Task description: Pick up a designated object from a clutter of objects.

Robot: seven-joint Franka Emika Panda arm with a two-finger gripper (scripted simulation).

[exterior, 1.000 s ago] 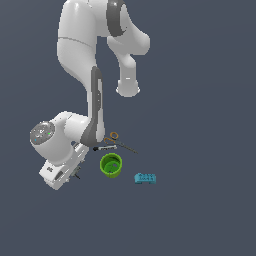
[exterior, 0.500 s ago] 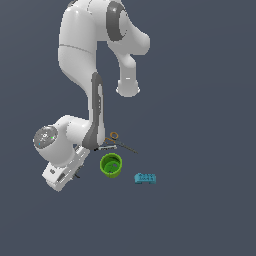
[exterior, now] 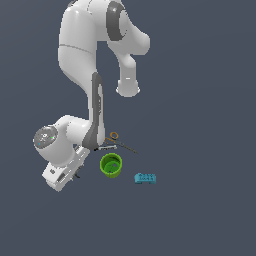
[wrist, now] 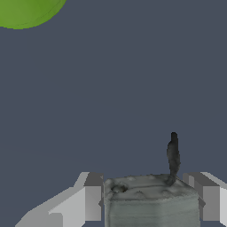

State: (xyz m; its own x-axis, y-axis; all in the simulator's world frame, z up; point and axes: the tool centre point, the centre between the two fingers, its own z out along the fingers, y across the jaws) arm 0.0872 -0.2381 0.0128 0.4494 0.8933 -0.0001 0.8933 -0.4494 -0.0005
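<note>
My tool is clamped on the grey blocky piece, so I judge lifting it straight up comes next.

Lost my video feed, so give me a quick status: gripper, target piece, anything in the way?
Gripper low, fingers flanking grey block with dark stem; contact unclear. Green cup apart, toward the exterior view's right. Nothing blocking.
</note>
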